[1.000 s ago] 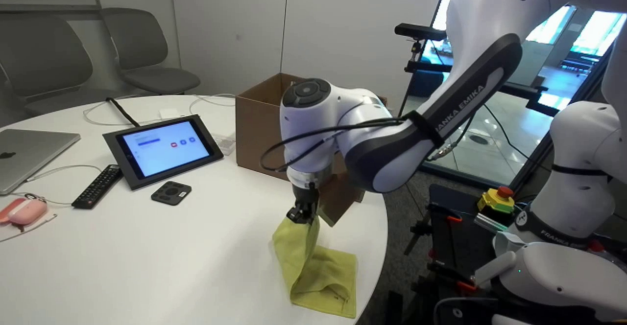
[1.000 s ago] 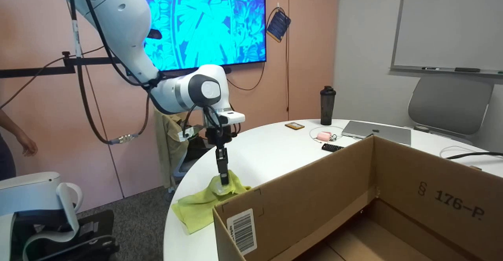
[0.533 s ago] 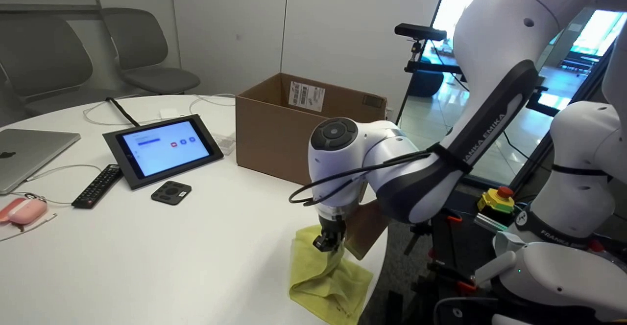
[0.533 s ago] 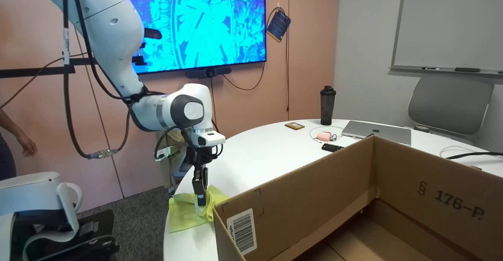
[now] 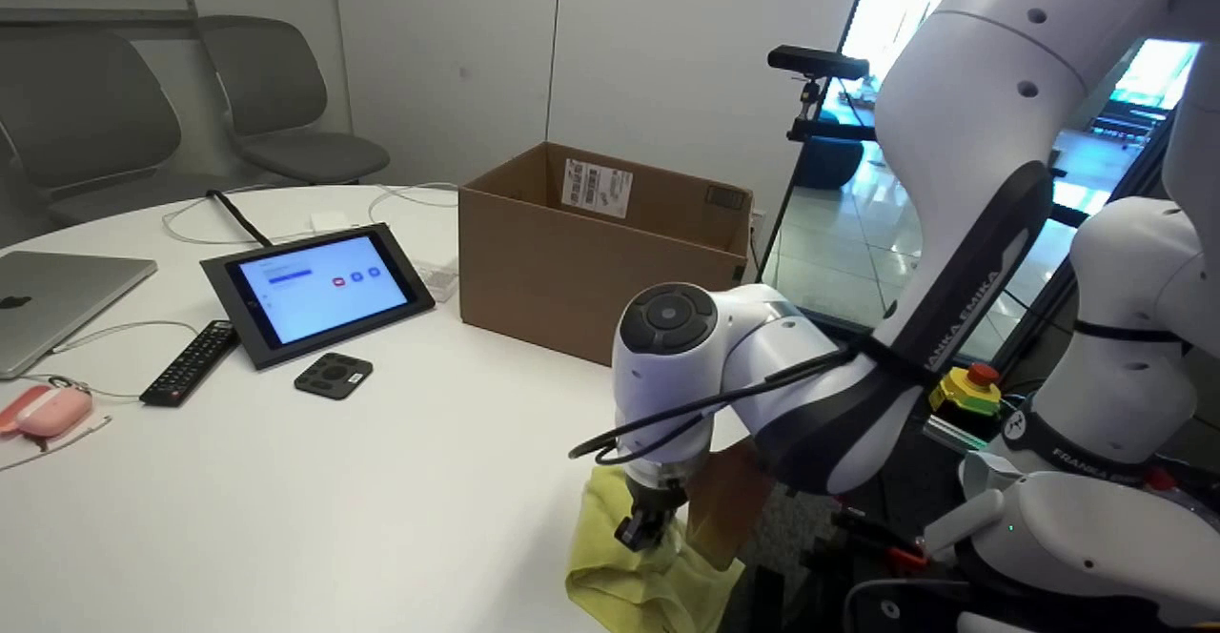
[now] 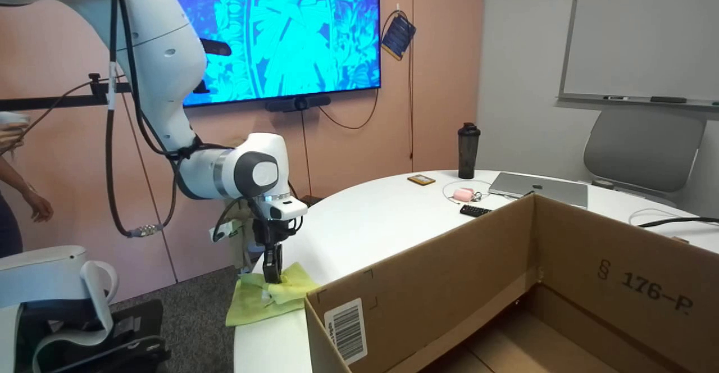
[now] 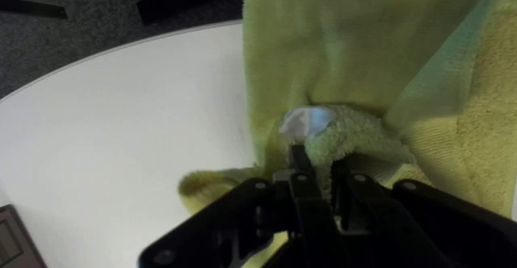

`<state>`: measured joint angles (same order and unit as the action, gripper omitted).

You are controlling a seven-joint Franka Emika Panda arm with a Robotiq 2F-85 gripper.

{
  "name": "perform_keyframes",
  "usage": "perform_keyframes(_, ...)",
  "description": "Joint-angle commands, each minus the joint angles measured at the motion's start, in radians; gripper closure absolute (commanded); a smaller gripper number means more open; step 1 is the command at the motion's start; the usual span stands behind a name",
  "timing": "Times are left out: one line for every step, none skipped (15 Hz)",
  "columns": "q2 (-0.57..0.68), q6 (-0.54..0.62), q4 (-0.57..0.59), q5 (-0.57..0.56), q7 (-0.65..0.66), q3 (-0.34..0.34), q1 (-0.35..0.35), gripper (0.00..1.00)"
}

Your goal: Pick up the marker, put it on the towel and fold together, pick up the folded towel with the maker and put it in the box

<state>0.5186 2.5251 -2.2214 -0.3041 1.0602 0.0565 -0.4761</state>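
A smooth white tabletop with a curved rim is seen in both exterior views. In an exterior view the box is set upright on it, rectangular, formed of brown cardboard and open at the top — its longer walls are aligned from left to right. In an exterior view the towel, a soft yellow-green cloth, is rumpled at the tabletop's edge near the box; its long axis is slanted from lower left, where one flat, straight-edged end is carried past the rim, to upper right. A fine ribbed weave is shown on some folds, a fuzzy nap on others. By the gripper, pointed downward, the towel is grasped: a fuzzy pinch is clamped between the jaws, and the rest is spread beneath and around them. In the wrist view, just past the pinch, a small white-and-blue patch is exposed — what it is cannot be told.
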Motion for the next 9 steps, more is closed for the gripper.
perform_keyframes(0.121, 0.119, 0.051, 0.007, -0.007, -0.014, -0.004, 0.59)
perform_keyframes(0.141, 0.142, 0.058, 0.010, -0.011, -0.022, -0.006, 0.52)
perform_keyframes(0.146, 0.143, 0.059, 0.009, -0.013, -0.026, -0.007, 0.46)
perform_keyframes(0.148, 0.158, 0.056, 0.013, -0.014, -0.032, -0.005, 0.40)
perform_keyframes(0.156, 0.177, 0.055, 0.021, -0.021, -0.035, -0.001, 0.32)
perform_keyframes(0.169, 0.198, 0.057, 0.017, -0.009, -0.053, -0.012, 0.25)
perform_keyframes(0.181, 0.217, 0.060, 0.024, -0.011, -0.059, -0.011, 0.16)
perform_keyframes(0.177, 0.225, 0.061, 0.032, -0.012, -0.066, -0.009, 0.10)
perform_keyframes(0.174, 0.235, 0.062, 0.043, -0.018, -0.066, -0.002, 0.04)
